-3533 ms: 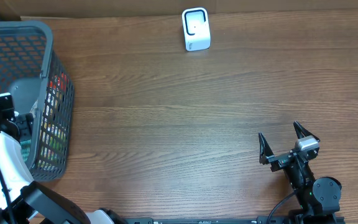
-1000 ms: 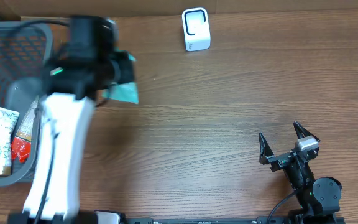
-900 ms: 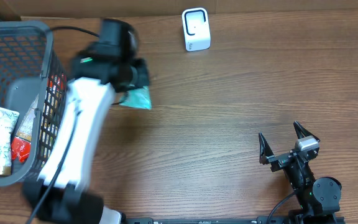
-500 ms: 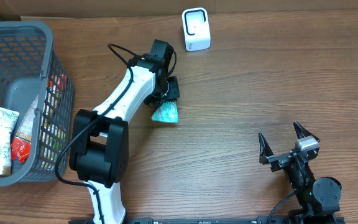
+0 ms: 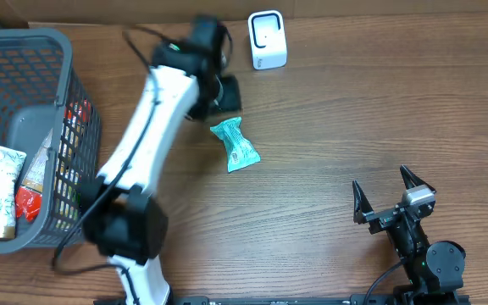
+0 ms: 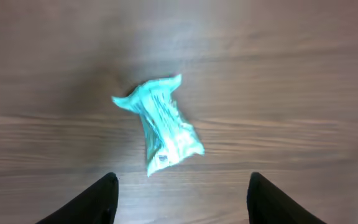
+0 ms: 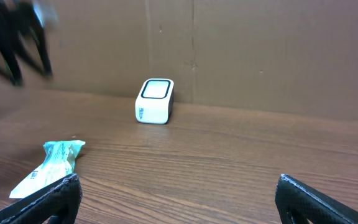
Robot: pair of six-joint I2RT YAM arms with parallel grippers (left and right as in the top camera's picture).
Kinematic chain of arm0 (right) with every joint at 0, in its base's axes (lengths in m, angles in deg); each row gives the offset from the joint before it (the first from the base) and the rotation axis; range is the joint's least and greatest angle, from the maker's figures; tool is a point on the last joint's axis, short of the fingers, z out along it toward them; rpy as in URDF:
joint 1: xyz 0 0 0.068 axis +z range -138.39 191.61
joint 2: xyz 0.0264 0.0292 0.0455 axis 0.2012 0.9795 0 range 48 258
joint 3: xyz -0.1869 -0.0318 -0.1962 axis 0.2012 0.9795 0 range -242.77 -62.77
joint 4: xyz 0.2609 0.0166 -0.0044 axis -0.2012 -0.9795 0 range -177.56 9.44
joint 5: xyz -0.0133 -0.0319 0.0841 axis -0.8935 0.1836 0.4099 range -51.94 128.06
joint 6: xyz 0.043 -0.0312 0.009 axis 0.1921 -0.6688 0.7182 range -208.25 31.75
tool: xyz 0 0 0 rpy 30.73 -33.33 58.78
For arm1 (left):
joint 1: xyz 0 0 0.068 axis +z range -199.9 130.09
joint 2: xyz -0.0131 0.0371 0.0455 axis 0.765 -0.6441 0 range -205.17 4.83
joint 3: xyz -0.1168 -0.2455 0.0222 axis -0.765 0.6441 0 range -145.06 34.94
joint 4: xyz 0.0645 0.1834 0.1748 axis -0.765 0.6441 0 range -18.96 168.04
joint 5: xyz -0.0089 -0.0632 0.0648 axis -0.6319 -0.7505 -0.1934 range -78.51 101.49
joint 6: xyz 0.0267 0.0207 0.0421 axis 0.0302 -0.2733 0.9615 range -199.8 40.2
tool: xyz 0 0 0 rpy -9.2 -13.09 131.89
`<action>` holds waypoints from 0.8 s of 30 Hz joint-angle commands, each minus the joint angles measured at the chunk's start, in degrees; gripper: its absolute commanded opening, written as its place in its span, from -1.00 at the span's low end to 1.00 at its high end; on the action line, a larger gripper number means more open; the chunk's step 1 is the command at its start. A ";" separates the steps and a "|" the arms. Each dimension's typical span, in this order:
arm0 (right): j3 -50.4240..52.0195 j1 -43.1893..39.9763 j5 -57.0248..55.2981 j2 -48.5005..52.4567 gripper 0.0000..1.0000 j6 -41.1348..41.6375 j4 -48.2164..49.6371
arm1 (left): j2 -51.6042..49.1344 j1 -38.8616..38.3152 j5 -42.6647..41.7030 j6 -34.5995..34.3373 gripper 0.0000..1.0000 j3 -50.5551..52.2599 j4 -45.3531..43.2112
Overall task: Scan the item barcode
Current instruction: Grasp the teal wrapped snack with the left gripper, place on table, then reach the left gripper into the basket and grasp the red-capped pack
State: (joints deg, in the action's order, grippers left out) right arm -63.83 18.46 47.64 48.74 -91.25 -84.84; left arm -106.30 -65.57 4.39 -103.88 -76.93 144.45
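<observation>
The item, a teal crinkled packet [image 5: 235, 146], lies loose on the wooden table; it also shows in the left wrist view [image 6: 161, 127] and the right wrist view [image 7: 47, 164]. My left gripper [image 5: 221, 92] hovers just behind the packet, blurred with motion. Its jaws [image 6: 180, 183] stand open with nothing between them. The white scanner [image 5: 267, 40] stands at the far edge, also visible from the right wrist [image 7: 154, 101]. At the near right my right gripper [image 5: 382, 191] rests open and empty [image 7: 176, 186].
A grey mesh basket [image 5: 81, 148] stands at the left with a white tube [image 5: 4, 191] and a red packet [image 5: 27, 196] inside. A cardboard wall [image 7: 260, 50] backs the table behind the scanner.
My left arm carried the teal packet from the basket side toward the table's middle, let it go and opened. It has since pulled back toward the far edge. The right arm stayed still.
</observation>
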 commanded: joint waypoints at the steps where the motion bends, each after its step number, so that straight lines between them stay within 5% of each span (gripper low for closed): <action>1: 0.61 0.26 -0.57 -0.57 1.00 -0.07 0.31 | 8.33 4.94 1.09 4.72 0.19 -9.66 5.95; 12: 0.61 0.26 -0.57 -0.57 1.00 -0.04 0.31 | 17.20 33.64 4.55 13.07 0.19 -12.26 18.34; 17: 0.61 0.26 -0.57 -0.57 1.00 -0.04 0.31 | 16.39 44.68 4.55 18.34 0.19 -11.98 16.35; 24: 0.61 0.26 -0.57 -0.57 1.00 -0.04 0.31 | 13.49 50.31 5.18 21.09 0.22 -11.98 7.98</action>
State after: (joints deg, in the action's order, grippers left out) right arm -63.83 18.46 47.64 48.74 -91.23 -84.81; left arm -90.80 -16.02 9.01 -86.74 -89.06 154.70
